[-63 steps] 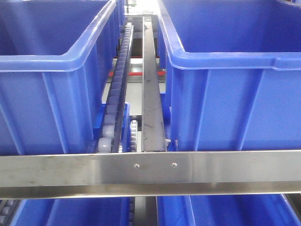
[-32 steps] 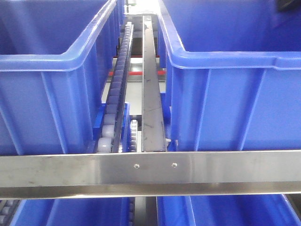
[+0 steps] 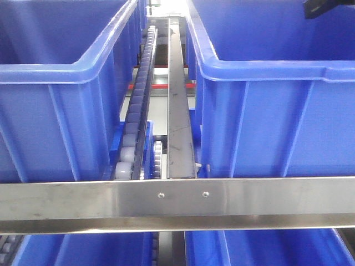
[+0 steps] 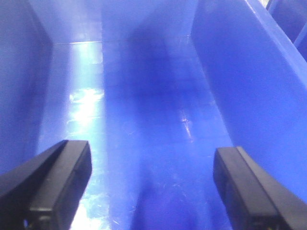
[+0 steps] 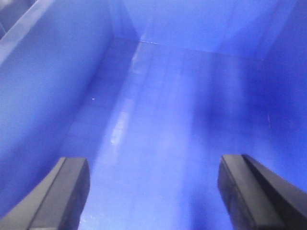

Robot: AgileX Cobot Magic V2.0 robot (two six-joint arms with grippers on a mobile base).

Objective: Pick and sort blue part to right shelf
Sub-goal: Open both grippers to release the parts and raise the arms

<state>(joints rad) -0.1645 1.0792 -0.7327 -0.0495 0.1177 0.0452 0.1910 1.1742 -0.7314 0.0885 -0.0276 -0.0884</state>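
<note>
The left arm's black two-fingered gripper (image 4: 152, 189) is being held with its jaws spread wide apart, and nothing is being gripped between them; only the two dark, blunt-ended fingers (image 4: 60, 179) are being shown at the lower corners of the left wrist view, angled downward. The right arm's black two-fingered gripper (image 5: 153, 191) is likewise being held wide open and unloaded, with one finger (image 5: 67, 189) at each lower corner of the right wrist view. In the front-facing view, a small dark piece of an arm (image 3: 328, 8) is being shown at the upper right edge; which arm it belongs to cannot be told.
</note>
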